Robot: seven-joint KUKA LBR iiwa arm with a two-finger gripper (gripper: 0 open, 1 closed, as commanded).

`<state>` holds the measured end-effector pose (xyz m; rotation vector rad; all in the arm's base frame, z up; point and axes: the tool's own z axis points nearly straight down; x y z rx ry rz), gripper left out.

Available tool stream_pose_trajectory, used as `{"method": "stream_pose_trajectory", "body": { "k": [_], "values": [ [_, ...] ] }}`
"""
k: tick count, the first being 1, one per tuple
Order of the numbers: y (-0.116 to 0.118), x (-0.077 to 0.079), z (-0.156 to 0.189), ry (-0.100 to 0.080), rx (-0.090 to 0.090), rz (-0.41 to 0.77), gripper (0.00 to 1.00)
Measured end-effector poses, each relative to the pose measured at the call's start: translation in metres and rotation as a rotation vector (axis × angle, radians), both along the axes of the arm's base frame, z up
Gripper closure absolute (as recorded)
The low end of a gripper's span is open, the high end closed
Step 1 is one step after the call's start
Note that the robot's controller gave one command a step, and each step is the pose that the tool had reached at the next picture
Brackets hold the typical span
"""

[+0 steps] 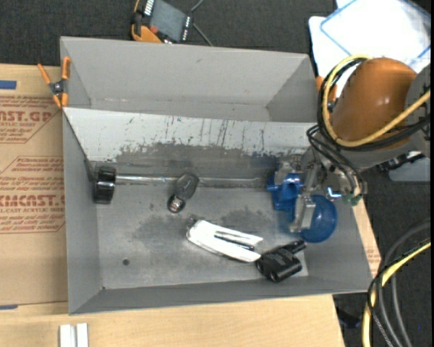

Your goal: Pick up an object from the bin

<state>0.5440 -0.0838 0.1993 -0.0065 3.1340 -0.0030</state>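
My gripper (304, 210) is low at the right side of the bin, right over a blue plastic thing. That thing shows an angular blue part (283, 194) to the gripper's left and a rounded blue part (322, 221) to its lower right. Whether the gripper touches it I cannot tell. Just below lies a black clip-like thing (278, 264) near the bin's front wall. Left of that is a flat white packet (223, 240) with a dark pen-like strip on it.
A long metal rod with a black knob (103, 183) lies along the back of the floor, reaching towards the blue thing. A small grey cylinder (181, 191) rests mid-floor. The arm with its orange cover and cables hangs over the bin's right rim.
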Motion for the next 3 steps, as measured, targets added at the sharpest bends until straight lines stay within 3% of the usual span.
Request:
{"method": "stream_pose_trajectory", "body": {
  "k": [1, 2, 3],
  "values": [
    [-0.005, 0.012, -0.049, 0.008, 0.001, 0.239, 0.00],
    [-0.007, 0.032, -0.065, 0.000, -0.002, 0.432, 0.00],
    [-0.027, 0.020, -0.088, 0.007, 0.001, 0.636, 1.00]
  ]
}}
